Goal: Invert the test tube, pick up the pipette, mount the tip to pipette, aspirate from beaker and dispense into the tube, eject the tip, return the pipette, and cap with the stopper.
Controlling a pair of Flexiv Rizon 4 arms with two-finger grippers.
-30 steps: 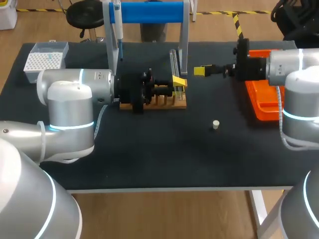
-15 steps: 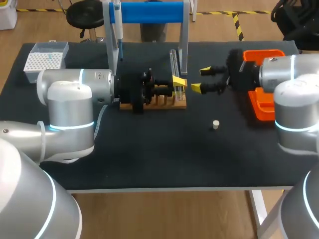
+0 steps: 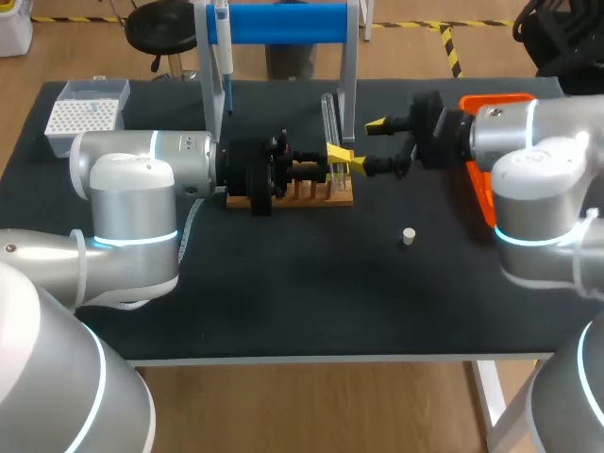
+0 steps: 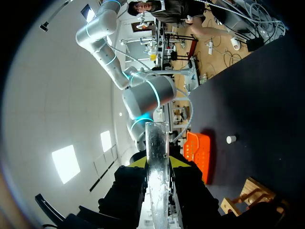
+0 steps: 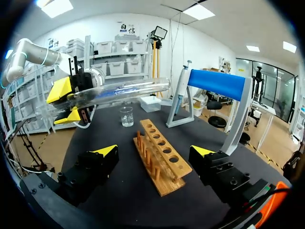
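Stopper (image 3: 408, 236) sat alone on the near part of the black table (image 3: 283, 311), well apart from everything else. Next back was the wooden rack (image 3: 300, 196), crosswise at mid-table; my left arm's black wrist covered its left end in the head view.

My left gripper (image 3: 337, 159) hung over the rack's right end, clamped on the test tube (image 3: 328, 118) from two sides. Tube was clear, level, off the rack and gripped toward one end, so most of it stuck out toward the back past the yellow tips. Left wrist view confirmed glass pinched between both fingers.

My right gripper (image 3: 368, 146) came in from the right at the same depth, fingers spread wide with nothing between them. One yellow tip sat just beside the left gripper's tips; I couldn't tell if they touched. Right wrist view showed the tube ahead of and above my spread fingers, with the rack on the table below.

Orange tray (image 3: 495, 99) lay on the right, mostly hidden by my right arm. Beaker (image 5: 126, 116) stood past the rack's far end, seen in the right wrist view only; my left arm blocked it in the head view.

Further back was the stand (image 3: 283, 24) with its blue crossbar, right post just behind the tube. Pipette (image 3: 224, 52) hung on the stand's left side. Tip box (image 3: 87, 113) sat at the far left corner.
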